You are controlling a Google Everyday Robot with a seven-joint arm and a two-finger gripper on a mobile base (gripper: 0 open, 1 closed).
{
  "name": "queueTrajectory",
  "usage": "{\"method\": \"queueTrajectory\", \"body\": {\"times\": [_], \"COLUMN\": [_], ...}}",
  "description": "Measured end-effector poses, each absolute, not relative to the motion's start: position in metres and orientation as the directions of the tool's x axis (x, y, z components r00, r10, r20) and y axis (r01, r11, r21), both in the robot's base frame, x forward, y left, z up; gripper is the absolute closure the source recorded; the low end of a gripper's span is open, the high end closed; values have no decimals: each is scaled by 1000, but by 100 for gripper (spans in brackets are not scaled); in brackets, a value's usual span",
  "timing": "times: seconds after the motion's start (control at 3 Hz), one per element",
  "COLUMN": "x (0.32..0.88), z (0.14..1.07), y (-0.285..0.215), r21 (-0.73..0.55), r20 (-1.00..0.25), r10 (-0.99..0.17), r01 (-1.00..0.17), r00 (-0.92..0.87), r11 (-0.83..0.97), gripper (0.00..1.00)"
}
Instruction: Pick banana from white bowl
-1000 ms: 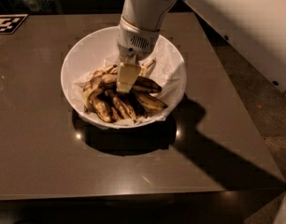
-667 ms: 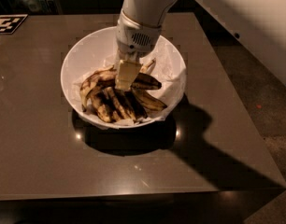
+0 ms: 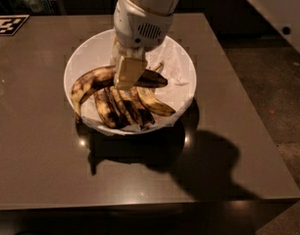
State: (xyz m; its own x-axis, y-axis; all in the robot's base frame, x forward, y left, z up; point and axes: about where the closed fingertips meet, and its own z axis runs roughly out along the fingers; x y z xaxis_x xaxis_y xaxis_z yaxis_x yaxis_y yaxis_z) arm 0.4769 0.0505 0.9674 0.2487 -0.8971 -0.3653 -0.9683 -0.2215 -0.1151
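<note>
The white bowl [image 3: 89, 52] stands on the dark table, lined with crumpled white paper [image 3: 175, 68]. The banana [image 3: 90, 83], long, curved and blotched brown-black, arcs across the bowl from its left rim to the right of the middle. My gripper [image 3: 126, 83] reaches down at a tilt into the bowl from above. It is shut on the banana's middle, one cream finger [image 3: 128, 70] in front of it. Several shorter blackened bananas [image 3: 124, 109] lie below it in the bowl.
The dark brown table [image 3: 42, 160] ends at the right edge [image 3: 258, 131] and the front edge [image 3: 140, 202]. A black-and-white marker tag [image 3: 8, 24] lies at the far left corner. My white arm [image 3: 282, 9] crosses the upper right.
My wrist has come higher and a little left over the bowl. The banana's left end has shifted out toward the bowl's left rim. The bowl has stayed put.
</note>
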Motion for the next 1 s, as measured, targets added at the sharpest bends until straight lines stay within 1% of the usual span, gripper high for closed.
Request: {"method": "queueTrajectory", "body": {"times": [0.67, 1.0], "x": [442, 441], "z": [995, 996], "y": [50, 50], "r21": [-193, -198], "r20": [-380, -380], "r10": [-857, -855], "r01": [-936, -934], "r00": [349, 353], "r11": [-295, -297], "gripper": [100, 100]}}
